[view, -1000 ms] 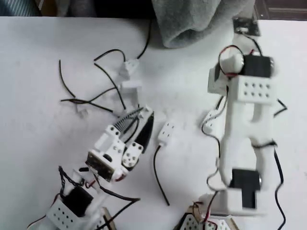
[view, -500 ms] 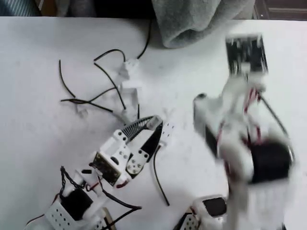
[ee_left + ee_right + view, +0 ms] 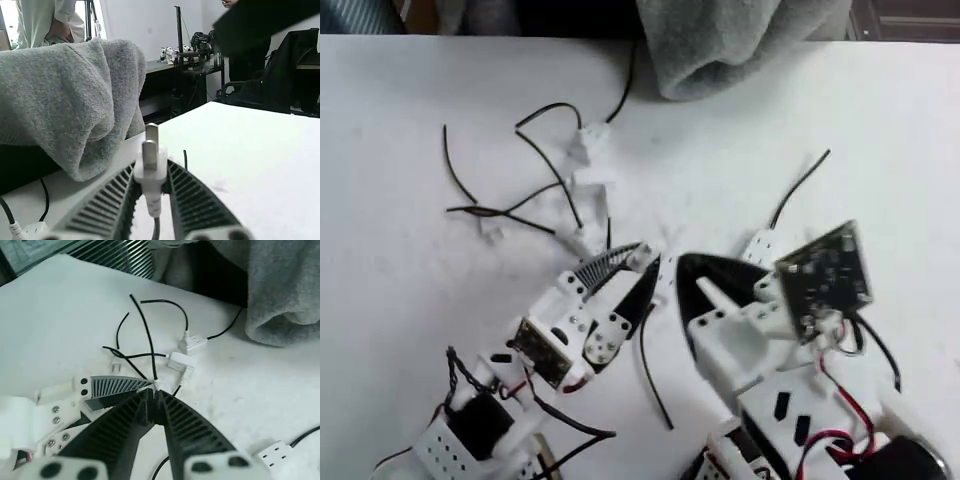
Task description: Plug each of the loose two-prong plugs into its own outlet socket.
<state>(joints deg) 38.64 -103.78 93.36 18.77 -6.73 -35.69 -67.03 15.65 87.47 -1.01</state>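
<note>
The white bench carries a grey cloth at its far edge. Mid-bench, the right tool has its tips together, empty, just beside the left tool. The left tool is clamped on a two-prong plug, whose long axis runs along the fingers, prongs pointing far-right.

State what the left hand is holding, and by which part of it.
The left hand holds a two-prong plug, pinched by its white body; the prongs stick out past the fingertips.
</note>
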